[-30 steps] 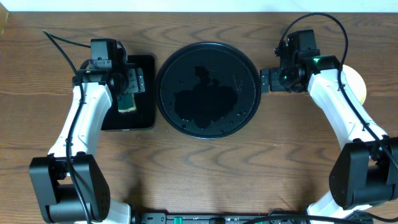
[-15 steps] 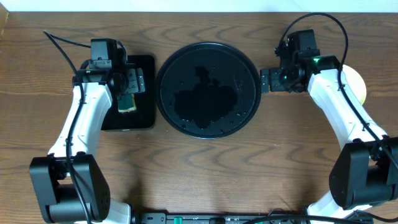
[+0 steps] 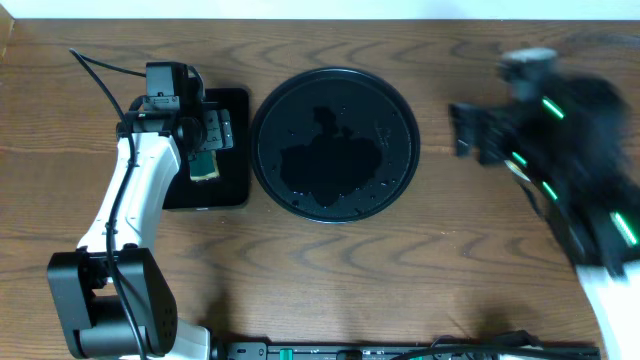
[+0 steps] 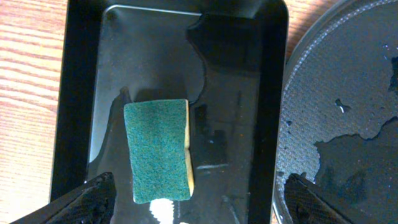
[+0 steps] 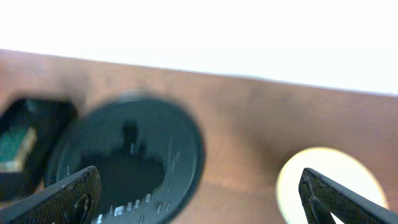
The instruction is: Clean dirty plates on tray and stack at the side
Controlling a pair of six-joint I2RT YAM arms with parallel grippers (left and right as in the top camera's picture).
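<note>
Nearby, green sponge (image 4: pixel 157 150) in rectangular tray (image 4: pixel 76 93) beside round tray (image 3: pixel 300 105).

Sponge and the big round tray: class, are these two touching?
Apart. The left wrist view shows the sponge lying inside the rectangular tray, whose floor and raised wall separate it from the round tray.

Wet black tray (image 3: pixel 292 108), pale plate (image 5: pixel 328 181) apart

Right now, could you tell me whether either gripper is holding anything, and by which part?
Nothing is held. The left gripper hangs open above the sponge; the right gripper is open too, with nothing between its fingers.
</note>
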